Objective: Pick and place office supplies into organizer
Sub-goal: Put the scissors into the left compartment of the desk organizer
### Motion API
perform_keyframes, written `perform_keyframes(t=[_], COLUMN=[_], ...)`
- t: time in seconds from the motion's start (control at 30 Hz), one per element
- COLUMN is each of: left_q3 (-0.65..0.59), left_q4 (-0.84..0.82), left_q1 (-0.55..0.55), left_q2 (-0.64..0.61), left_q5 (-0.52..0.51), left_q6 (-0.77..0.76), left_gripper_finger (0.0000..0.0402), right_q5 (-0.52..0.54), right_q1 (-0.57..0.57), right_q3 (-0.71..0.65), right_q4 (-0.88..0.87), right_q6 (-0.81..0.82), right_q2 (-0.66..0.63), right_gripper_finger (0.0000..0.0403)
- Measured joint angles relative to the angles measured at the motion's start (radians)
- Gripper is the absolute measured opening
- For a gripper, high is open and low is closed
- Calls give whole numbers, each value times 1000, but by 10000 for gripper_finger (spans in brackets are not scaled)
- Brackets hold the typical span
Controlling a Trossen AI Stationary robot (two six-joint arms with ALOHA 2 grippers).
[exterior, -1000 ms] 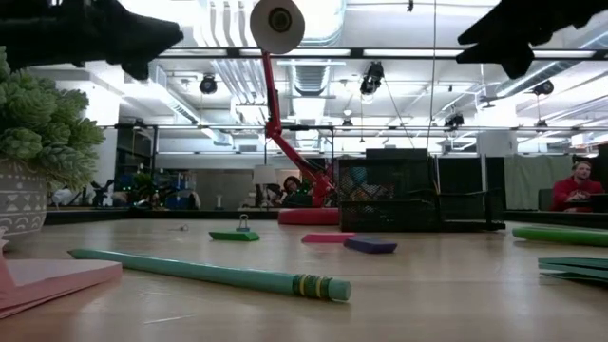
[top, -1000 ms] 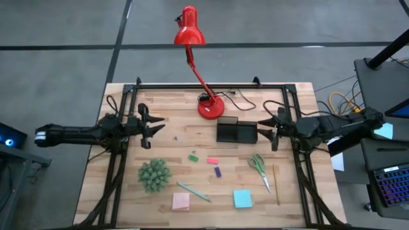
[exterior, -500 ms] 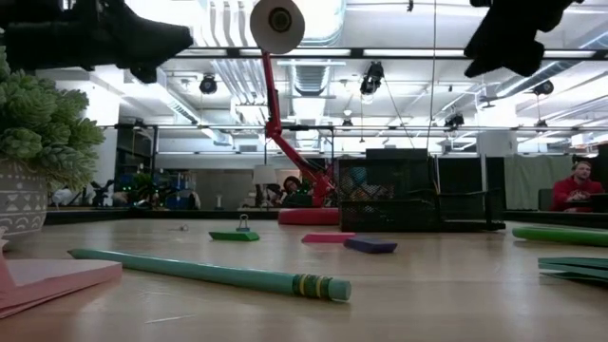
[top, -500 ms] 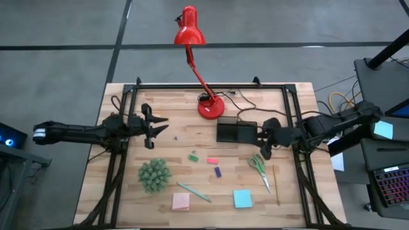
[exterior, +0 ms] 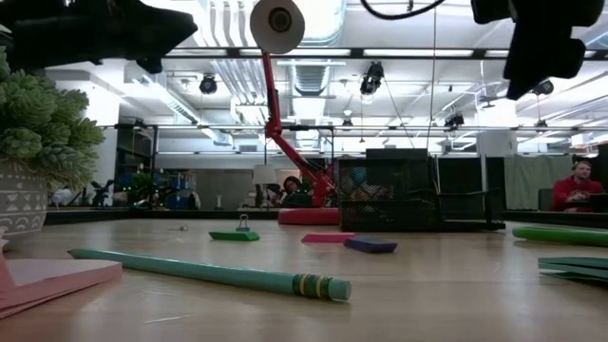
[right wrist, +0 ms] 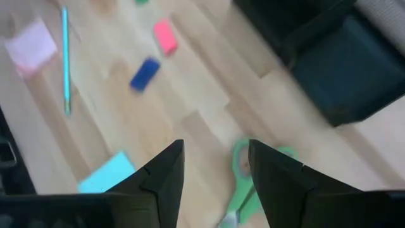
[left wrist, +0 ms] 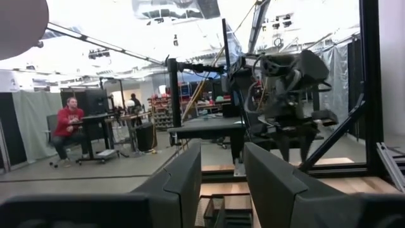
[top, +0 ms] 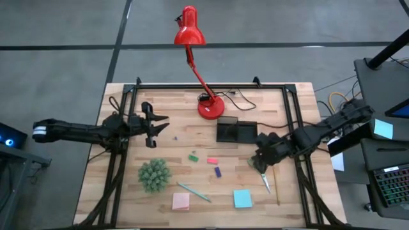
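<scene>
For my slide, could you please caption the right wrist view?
Open right gripper hovers above the scissors, organizer beside.

2 sticky-note pads: 1 pink (top: 181, 202), 1 light-blue (top: 242, 199), 3 small pieces: green (top: 193, 157), red-pink (top: 212, 161), purple (top: 217, 172), 1 scissors (top: 262, 174), 1 pencil (top: 276, 184), 1 teal pencil (top: 193, 191), 1 organizer (top: 236, 131), 1 lamp (top: 198, 64), 1 potted succulent (top: 154, 174)
</scene>
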Motion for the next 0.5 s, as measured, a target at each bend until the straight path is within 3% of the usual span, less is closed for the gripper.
perform_keyframes(t=[0.5], left_q3=[26], left_q4=[-4], left_q1=[0], left_q2=[55], left_q5=[0], left_q6=[-2], left_gripper_finger=[107], right_q5=[-83], right_q1=[16], right_q3=[56], right_q4=[-4], right_q6=[-33], right_q2=[322], right_gripper_finger=[164])
